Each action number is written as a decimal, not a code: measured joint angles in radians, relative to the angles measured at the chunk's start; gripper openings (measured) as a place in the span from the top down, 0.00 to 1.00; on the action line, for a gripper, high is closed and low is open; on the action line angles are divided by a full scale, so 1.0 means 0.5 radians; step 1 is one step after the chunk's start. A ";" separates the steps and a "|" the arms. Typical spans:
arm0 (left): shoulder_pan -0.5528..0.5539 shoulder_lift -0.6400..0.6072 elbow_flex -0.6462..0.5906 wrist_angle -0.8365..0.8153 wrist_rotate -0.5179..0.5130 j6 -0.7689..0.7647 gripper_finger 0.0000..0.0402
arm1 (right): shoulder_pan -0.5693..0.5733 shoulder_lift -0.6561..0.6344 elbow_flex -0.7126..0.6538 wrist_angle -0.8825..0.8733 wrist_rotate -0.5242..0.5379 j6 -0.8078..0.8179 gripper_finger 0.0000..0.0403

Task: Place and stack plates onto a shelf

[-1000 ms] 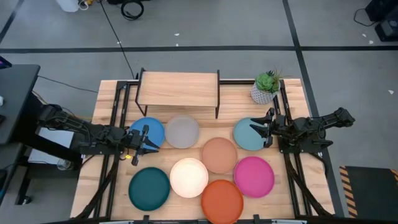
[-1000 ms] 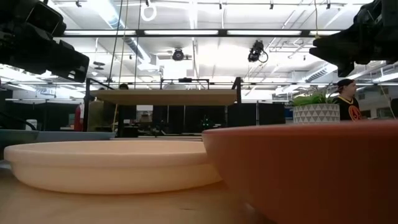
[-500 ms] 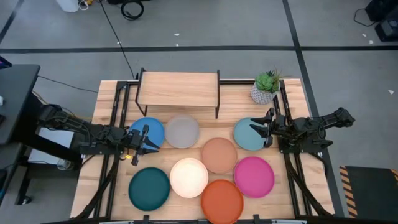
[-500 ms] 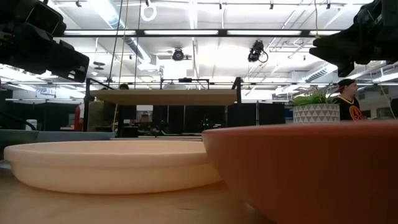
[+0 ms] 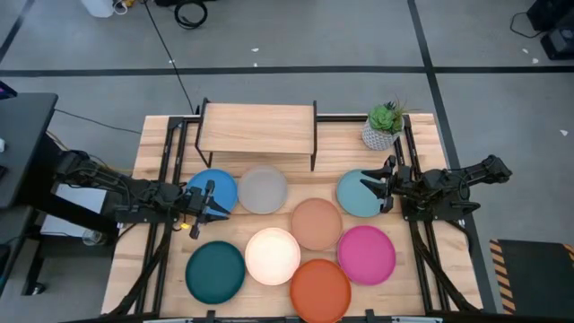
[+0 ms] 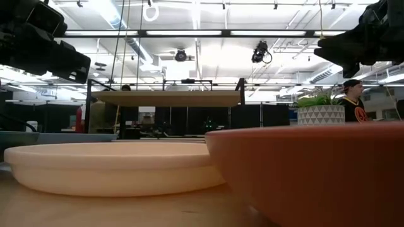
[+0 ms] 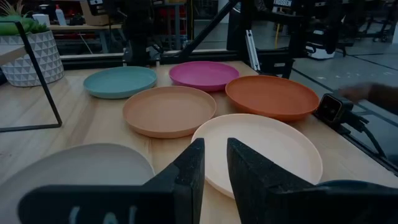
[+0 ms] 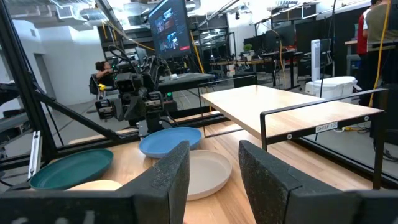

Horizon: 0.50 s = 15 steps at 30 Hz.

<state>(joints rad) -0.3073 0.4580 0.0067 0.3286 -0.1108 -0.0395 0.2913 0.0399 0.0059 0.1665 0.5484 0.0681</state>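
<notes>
No plate was held yet — the left gripper, fingers slightly parted, was poised by the blue plate at nine o'clock; the right gripper, fingers apart, hung over the light blue plate, with the shelf bare at twelve.

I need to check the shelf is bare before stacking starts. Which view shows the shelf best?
The high view: the shelf shows its whole bare top. The low view sees only its edge, the right wrist view much of its top from the side, and the left wrist view just a black leg.
</notes>
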 joint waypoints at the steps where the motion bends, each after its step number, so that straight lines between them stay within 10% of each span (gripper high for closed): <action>1: 0.000 0.000 0.001 0.000 0.000 -0.001 0.81 | -0.001 0.001 0.000 0.000 -0.001 0.001 0.64; 15: 0.000 0.000 0.000 0.417 0.000 -0.329 0.81 | -0.001 0.000 0.001 -0.001 0.000 0.001 0.64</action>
<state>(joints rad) -0.3073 0.4580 0.0067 0.5372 -0.1108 -0.2042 0.2909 0.0400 0.0062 0.1661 0.5484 0.0683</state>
